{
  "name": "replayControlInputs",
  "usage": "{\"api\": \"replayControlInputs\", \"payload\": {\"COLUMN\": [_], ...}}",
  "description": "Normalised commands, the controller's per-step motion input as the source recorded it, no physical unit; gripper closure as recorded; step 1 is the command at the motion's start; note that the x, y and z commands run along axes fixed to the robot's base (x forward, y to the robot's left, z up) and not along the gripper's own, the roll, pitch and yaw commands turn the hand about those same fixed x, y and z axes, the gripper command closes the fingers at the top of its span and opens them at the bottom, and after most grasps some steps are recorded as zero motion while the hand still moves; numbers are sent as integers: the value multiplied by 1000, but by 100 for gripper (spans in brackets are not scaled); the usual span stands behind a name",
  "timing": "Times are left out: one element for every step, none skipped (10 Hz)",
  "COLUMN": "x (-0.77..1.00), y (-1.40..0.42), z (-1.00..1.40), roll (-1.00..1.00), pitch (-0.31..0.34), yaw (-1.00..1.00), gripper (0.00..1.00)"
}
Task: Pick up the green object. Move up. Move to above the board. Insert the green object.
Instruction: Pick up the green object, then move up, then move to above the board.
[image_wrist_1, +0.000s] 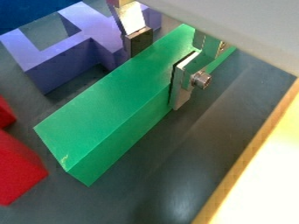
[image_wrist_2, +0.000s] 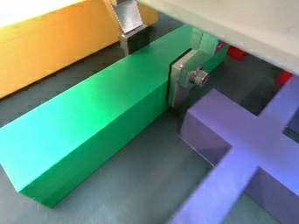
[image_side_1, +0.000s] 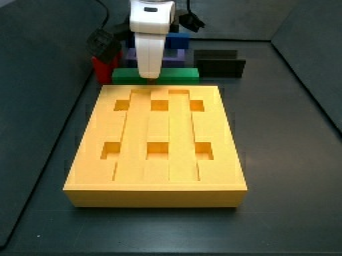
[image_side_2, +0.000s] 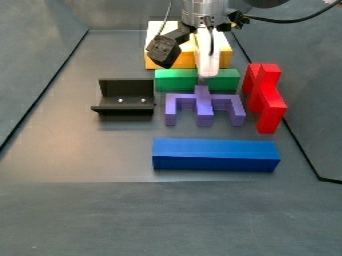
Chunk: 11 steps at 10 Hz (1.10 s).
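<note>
The green object (image_wrist_1: 105, 114) (image_wrist_2: 82, 131) is a long bar lying flat on the dark floor. In a side view it (image_side_2: 181, 80) lies between the board (image_side_2: 225, 50) and a purple notched block. My gripper (image_wrist_1: 162, 63) (image_wrist_2: 159, 59) straddles the bar near its middle. One finger lies flat against its near side and the padded finger meets its far edge, so the jaws are shut on it. From the side, the gripper (image_side_1: 147, 65) (image_side_2: 207, 62) hangs straight down onto the bar. The yellow-orange board (image_side_1: 134, 130) (image_wrist_2: 47, 52) lies right beside the bar, its square holes unfilled.
A purple notched block (image_side_2: 203, 108) (image_wrist_2: 246, 149) (image_wrist_1: 65, 48) sits close along the bar's other side. A red block (image_side_2: 265, 95) (image_wrist_1: 14, 166) stands near one end. A long blue bar (image_side_2: 214, 155) lies further out. The fixture (image_side_2: 123, 98) (image_side_1: 221, 62) stands beside the blocks.
</note>
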Motion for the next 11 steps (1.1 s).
{"api": "replayControlInputs", "payload": {"x": [0, 0, -35, -70, -22, 0, -15, -33, -14, 8, -1], "y": [0, 0, 76, 69, 30, 0, -8, -10, 4, -3, -9], "z": [0, 833, 796, 688, 253, 1400, 1400, 1400, 1400, 1400, 1400], "roll": [0, 0, 8, -8, -94, 0, -7, -61, -96, -67, -50], "pitch": [0, 0, 23, 44, 24, 0, 46, 51, 23, 50, 73], "yaw": [0, 0, -28, -31, -17, 0, 2, -2, -5, -4, -6], "gripper": [100, 100, 100, 100, 100, 100, 100, 100, 100, 100, 100]}}
